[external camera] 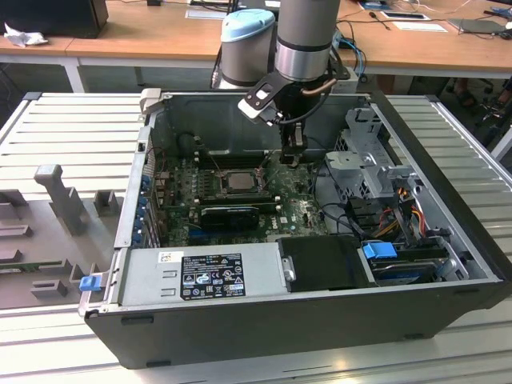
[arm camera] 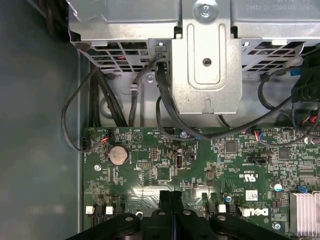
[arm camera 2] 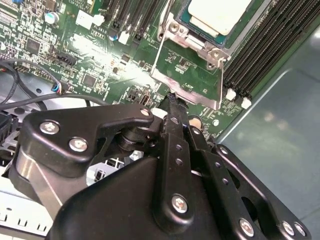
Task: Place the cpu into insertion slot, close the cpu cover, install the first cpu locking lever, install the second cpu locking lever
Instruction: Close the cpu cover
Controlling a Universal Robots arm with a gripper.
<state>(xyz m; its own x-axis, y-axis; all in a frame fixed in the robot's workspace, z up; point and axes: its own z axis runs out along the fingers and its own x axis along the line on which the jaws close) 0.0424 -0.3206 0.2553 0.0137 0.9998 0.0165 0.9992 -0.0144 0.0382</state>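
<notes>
Wooden desks stand behind the grey slatted table that carries the open computer case. Item one: the cpu lies flat in the insertion slot at the centre of the green motherboard, pale top up. The cpu cover stands open, off the chip, and green board shows through its square opening. Markings: a black-and-white label sits on the grey power supply, and the board carries white print, not transcribed. My claw is closed, its fingers pressed together with nothing between them. Its tip is just at the cover's free edge, but I cannot confirm contact. My arm reaches straight down into the case with the wrist vertical, beside the slot on the exterior view's right.
</notes>
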